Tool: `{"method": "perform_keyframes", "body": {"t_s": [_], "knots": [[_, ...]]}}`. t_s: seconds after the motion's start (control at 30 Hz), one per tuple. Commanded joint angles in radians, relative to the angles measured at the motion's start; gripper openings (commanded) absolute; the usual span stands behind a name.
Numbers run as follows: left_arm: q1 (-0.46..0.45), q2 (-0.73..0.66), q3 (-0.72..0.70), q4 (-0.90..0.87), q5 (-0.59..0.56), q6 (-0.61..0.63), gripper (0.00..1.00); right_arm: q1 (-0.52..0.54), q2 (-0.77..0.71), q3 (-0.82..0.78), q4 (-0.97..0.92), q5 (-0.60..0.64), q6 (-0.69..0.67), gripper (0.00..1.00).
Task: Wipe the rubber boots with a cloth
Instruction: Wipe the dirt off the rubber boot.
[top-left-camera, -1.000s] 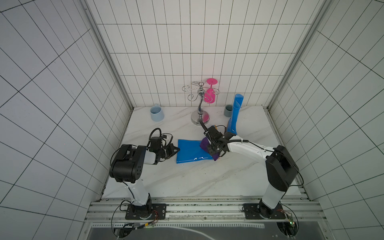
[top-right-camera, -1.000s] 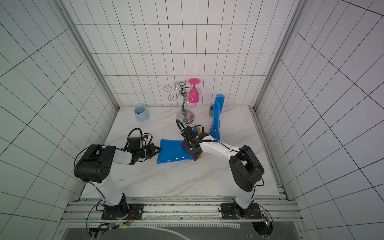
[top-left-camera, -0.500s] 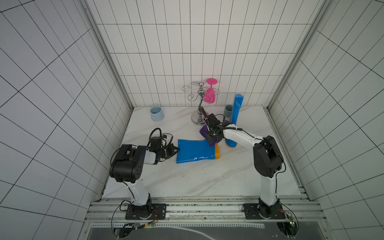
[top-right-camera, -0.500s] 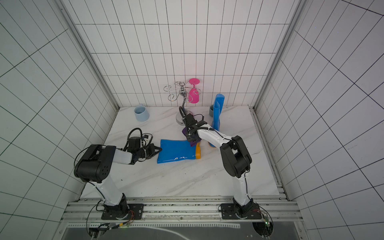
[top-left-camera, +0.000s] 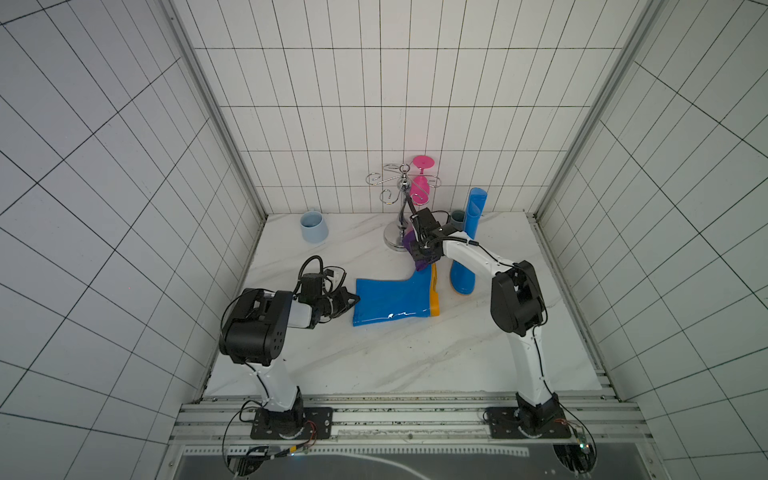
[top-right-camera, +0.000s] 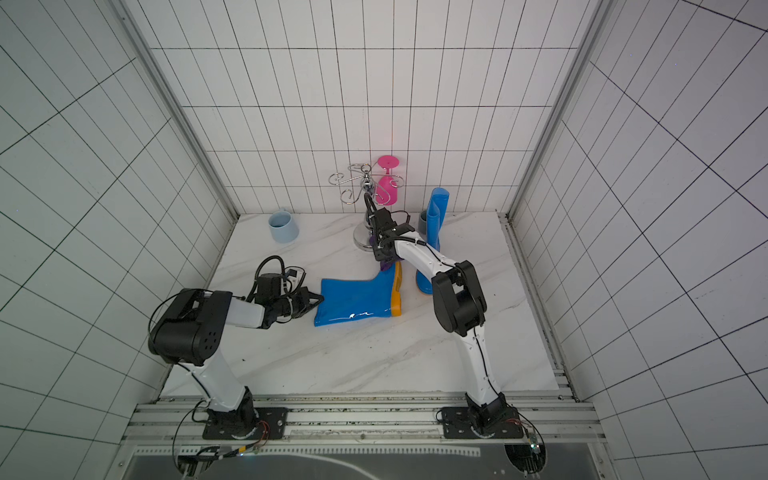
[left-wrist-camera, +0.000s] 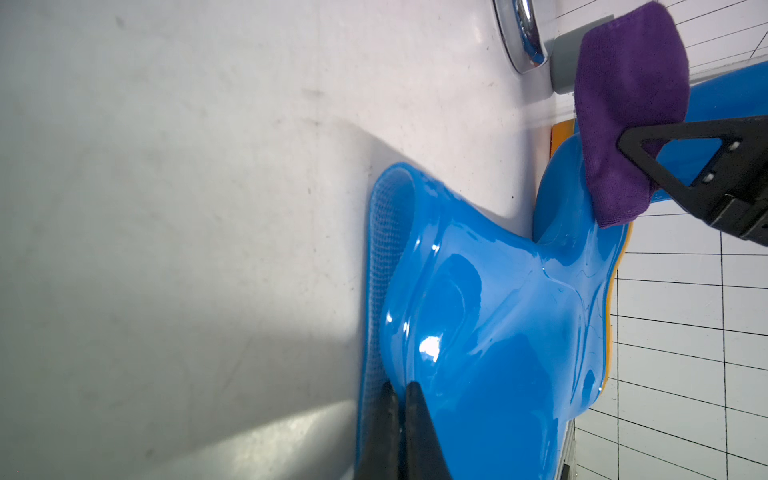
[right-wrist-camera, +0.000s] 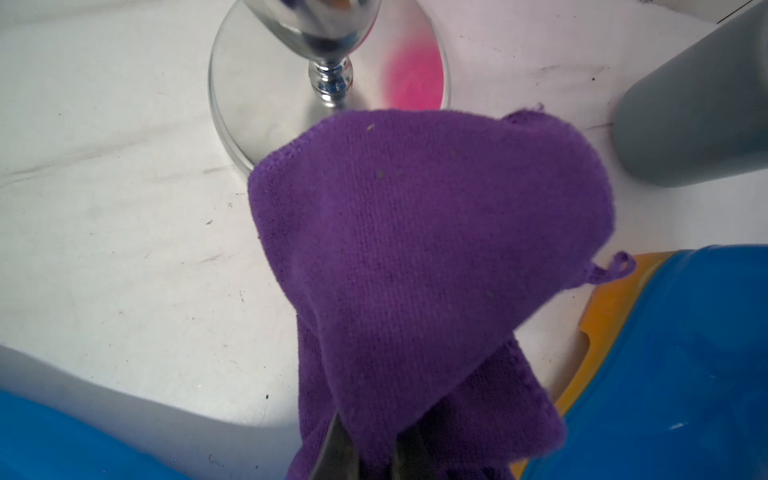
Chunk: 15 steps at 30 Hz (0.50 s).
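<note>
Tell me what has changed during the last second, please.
The right gripper, shut on the cloth, has moved along the foot of the lying boot toward the back wall, to its toe, near the base of the chrome stand. Nothing was taken hold of or let go. The left gripper still pinches the top edge of that boot's shaft. The standing boot stayed.

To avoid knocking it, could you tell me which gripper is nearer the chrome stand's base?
Right. The right gripper, shut on the cloth, hangs beside the chrome stand's base; the left gripper pinches the lying boot, far to the robot's left.
</note>
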Motion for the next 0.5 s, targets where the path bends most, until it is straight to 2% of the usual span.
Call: {"method": "perform_keyframes", "body": {"t_s": [0.0,0.27,0.47], "knots": [[-0.009,0.024,0.010,-0.018,-0.006,0.015,0.00,-0.017,-0.021,0.031,-0.047,0.005,-0.009,0.00],[-0.009,0.018,0.008,-0.021,-0.011,0.014,0.00,0.003,-0.217,-0.255,0.021,-0.049,0.047,0.00],[-0.008,0.014,0.007,-0.023,-0.012,0.014,0.00,0.061,-0.327,-0.472,0.052,-0.066,0.093,0.00]]}}
